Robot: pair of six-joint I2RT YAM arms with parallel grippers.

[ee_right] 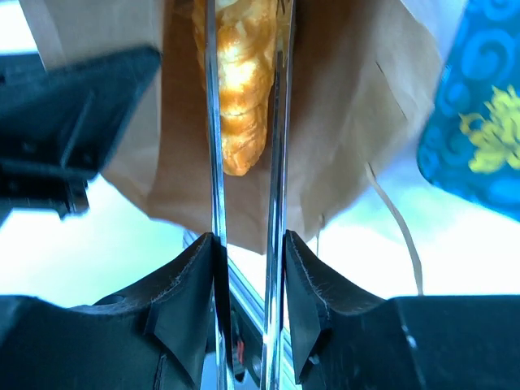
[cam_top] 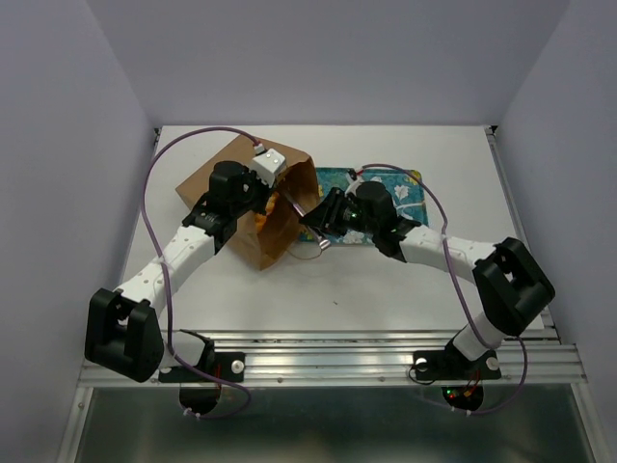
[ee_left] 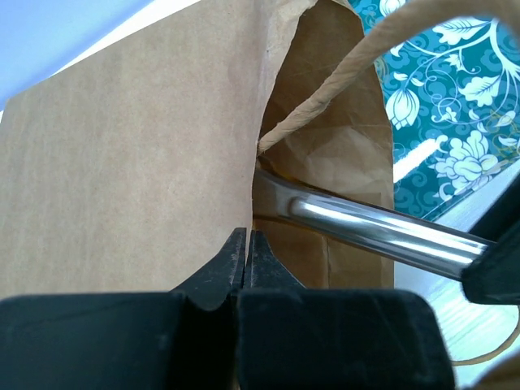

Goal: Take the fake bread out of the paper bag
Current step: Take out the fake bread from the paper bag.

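Note:
The brown paper bag [cam_top: 220, 178] lies on its side, mouth towards the tray. My left gripper [ee_left: 247, 244] is shut on the bag's upper mouth edge [ee_left: 252, 146] and holds it up. My right gripper [ee_right: 249, 244] is shut on metal tongs [ee_right: 213, 162], whose arms reach into the bag mouth [cam_top: 307, 214]. A glossy orange-golden ridged piece of fake bread [ee_right: 242, 89] lies inside the bag between the two tong arms. It shows as an orange patch in the top view [cam_top: 275, 204]. The other pastries are hidden.
A teal floral tray [cam_top: 410, 183] lies right of the bag, behind my right arm; it also shows in the left wrist view [ee_left: 439, 106] and the right wrist view [ee_right: 479, 106]. A cord handle [ee_left: 341, 81] loops across the bag mouth. Another cord [ee_right: 398, 227] trails on the table.

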